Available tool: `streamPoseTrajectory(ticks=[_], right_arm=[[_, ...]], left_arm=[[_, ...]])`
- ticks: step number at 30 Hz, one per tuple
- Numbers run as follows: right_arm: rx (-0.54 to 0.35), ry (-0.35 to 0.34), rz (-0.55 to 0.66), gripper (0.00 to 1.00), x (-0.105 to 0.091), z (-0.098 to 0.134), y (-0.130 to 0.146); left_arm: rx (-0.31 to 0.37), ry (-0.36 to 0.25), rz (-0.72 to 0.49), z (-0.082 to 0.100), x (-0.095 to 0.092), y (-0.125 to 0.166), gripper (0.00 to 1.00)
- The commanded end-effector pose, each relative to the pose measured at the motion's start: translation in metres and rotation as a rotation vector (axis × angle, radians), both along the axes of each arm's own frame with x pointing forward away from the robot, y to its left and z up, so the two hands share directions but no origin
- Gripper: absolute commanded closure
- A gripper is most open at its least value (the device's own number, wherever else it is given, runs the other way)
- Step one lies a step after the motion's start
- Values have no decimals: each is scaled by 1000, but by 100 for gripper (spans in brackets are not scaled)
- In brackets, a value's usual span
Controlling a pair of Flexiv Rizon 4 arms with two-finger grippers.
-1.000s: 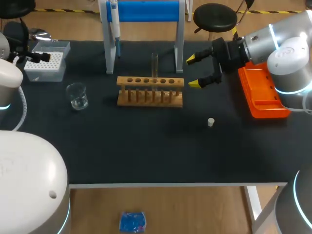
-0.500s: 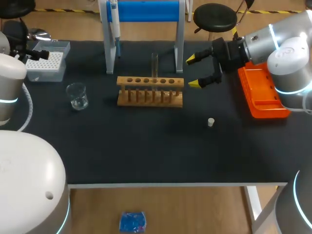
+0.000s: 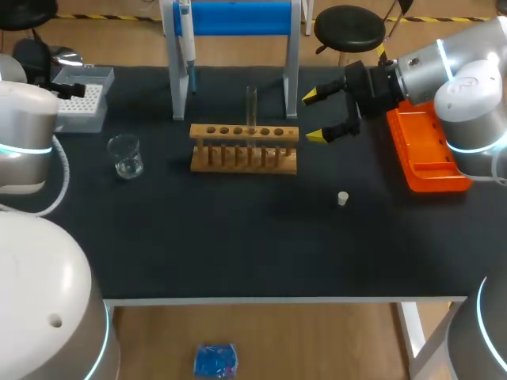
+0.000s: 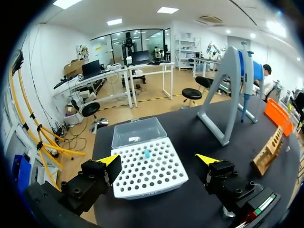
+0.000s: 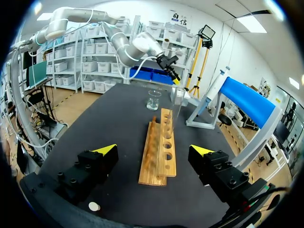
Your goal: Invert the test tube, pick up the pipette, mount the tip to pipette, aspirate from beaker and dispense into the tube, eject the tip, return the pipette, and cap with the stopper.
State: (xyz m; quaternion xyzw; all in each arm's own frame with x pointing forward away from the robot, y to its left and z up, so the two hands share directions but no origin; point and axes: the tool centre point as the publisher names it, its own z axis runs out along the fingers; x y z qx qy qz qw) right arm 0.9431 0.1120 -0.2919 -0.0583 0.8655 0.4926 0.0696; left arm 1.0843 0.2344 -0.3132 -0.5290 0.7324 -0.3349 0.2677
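— Where does the test tube (image 3: 251, 107) stand?

— Upright in a middle hole of the wooden rack (image 3: 244, 148), at the centre of the dark tabletop (image 3: 238, 245). Whether it holds any liquid, I cannot tell.

— And the right end effector (image 3: 317, 116)?

— Open, gripping nothing. It hovers just beside the rack's right end, its yellow-tipped fingers spread wide and pointing along the rack's length. The orange tray (image 3: 428, 158) lies on its far side, at the tabletop's right edge.

— The left end effector (image 4: 159, 159)?

— Open as well, and empty. It hangs over the tip box (image 4: 156, 178) at the far left corner, a finger to each side and neither touching. The box's clear lid is folded back, and one blue tip (image 4: 147, 153) sits among the holes.

— The pipette (image 3: 185, 36)?

— Hanging on the blue stand (image 3: 238, 17) behind the rack.

— Beaker (image 3: 125, 155) and stopper (image 3: 342, 198)?

— The beaker stands left of the rack, nearer than the tip box. The small pale stopper lies by itself on the tabletop, right of the rack and nearer the front edge.
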Motion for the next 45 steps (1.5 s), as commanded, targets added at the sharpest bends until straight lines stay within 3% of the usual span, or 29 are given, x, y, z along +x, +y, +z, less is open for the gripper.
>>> streamPoseTrajectory(ticks=[1, 11, 15, 17, 19, 20, 22, 24, 45], right_arm=[[-2, -1, -1, 0, -1, 0, 0], [-2, -1, -1, 0, -1, 0, 0], [-2, -1, -1, 0, -1, 0, 0], [-2, -1, -1, 0, -1, 0, 0], [-2, -1, -1, 0, -1, 0, 0], [-2, -1, -1, 0, -1, 0, 0], [-2, -1, -1, 0, -1, 0, 0], [-2, -1, -1, 0, -1, 0, 0], [-2, -1, -1, 0, -1, 0, 0]], left_arm=[[10, 11, 30, -10, 13, -6, 0], [-17, -5, 132, -16, 17, -3, 0], [-26, -7, 146, -20, 19, -2, 5], [-35, -5, 150, -24, 20, -2, 21], [-42, -4, 153, -27, 21, -2, 24], [-44, -3, 152, -29, 22, -3, 35], [-50, -3, 154, -30, 23, -3, 34], [-52, -2, 154, -32, 25, -4, 41], [-55, -12, 186, -37, 39, -8, 47]])
